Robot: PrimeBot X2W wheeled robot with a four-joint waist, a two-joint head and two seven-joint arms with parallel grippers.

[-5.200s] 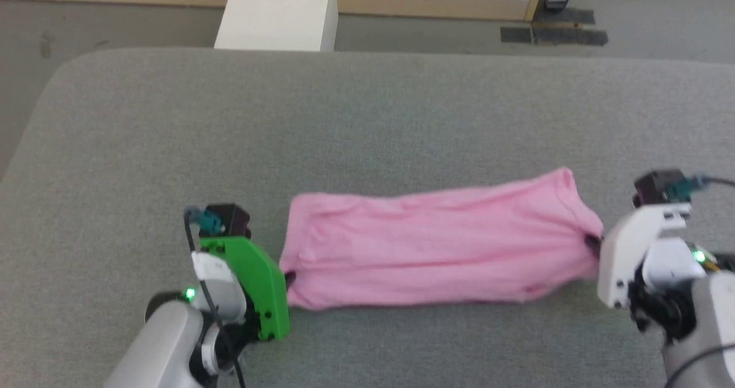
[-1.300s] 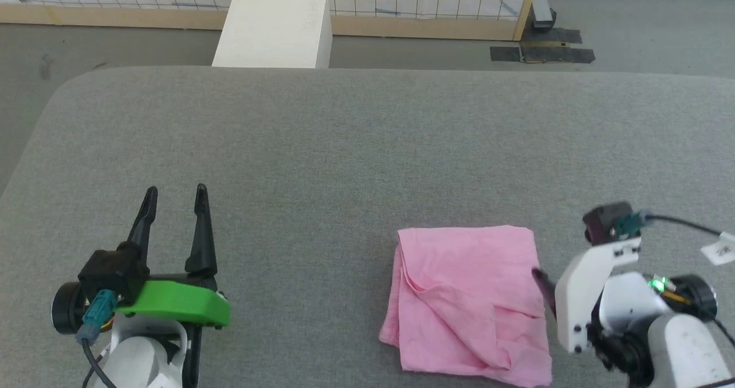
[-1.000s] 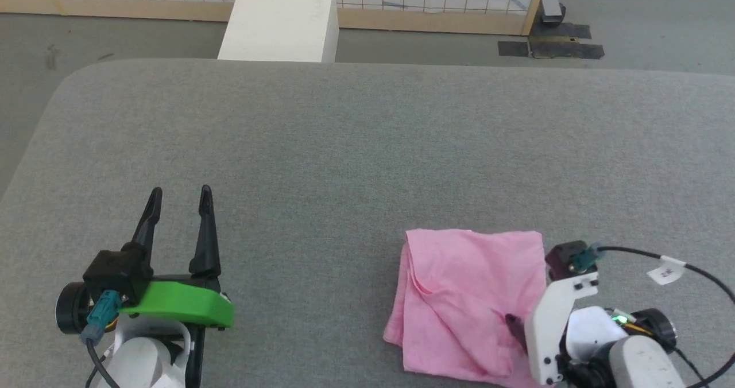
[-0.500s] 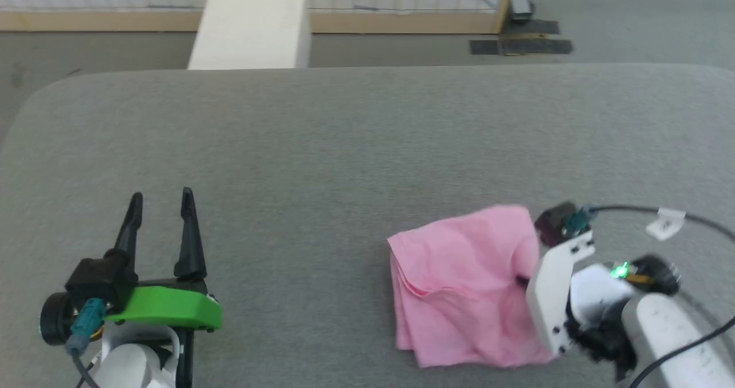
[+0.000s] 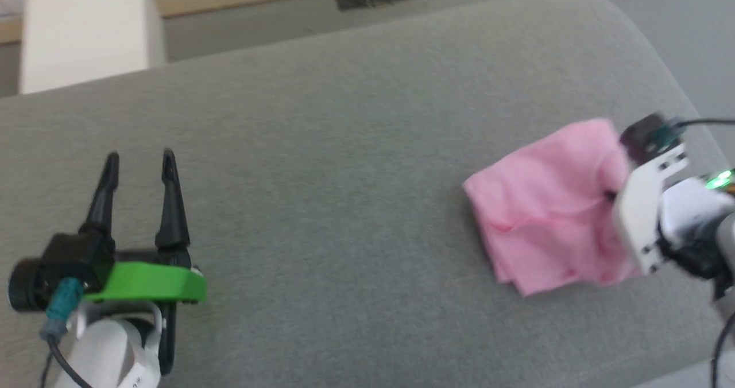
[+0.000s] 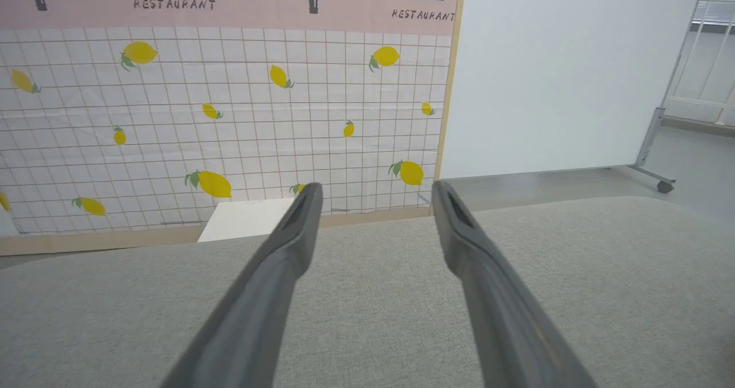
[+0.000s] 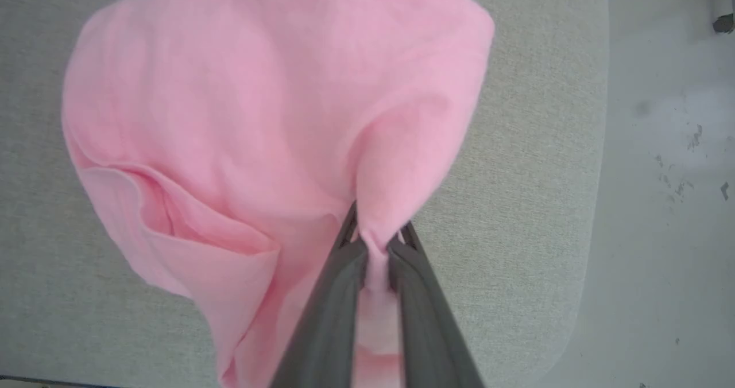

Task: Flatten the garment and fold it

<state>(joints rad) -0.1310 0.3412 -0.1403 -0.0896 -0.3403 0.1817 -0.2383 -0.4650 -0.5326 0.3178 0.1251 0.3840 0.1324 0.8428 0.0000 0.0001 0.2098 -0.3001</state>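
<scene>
The right claw (image 7: 376,233) is clamped on the garment (image 7: 258,118). In the right wrist view its two dark fingers (image 7: 333,307) rise from the bottom middle, almost together, with a pinch of pink cloth bunched between the tips. From that pinch the fabric is drawn into a ridge that runs toward the upper right of the frame. The rest spreads across the left and top in folded layers, with a turned-over lip at the middle left. All of it that shows is over the table.

In the head view, which is a little blurred, this claw (image 5: 611,194) is at the right edge, mostly hidden behind its white mount (image 5: 646,210). The garment (image 5: 545,227) lies there as a roughly square pink bundle at the middle right. It rests on the grey table (image 5: 344,147), near the table's rounded right corner, and stacked layers show along its left edge. Pale floor (image 7: 660,147) fills the right side of the right wrist view.

The left claw (image 5: 138,164) is at the lower left of the head view. Its fingers are spread, point up the frame and hold nothing, and it is well apart from the garment. In the left wrist view this claw (image 6: 373,196) points over bare table toward a lemon-print wall (image 6: 172,118). A white panel (image 6: 563,72) stands at the upper right, and a white box (image 6: 247,218) sits just past the table's far edge.
</scene>
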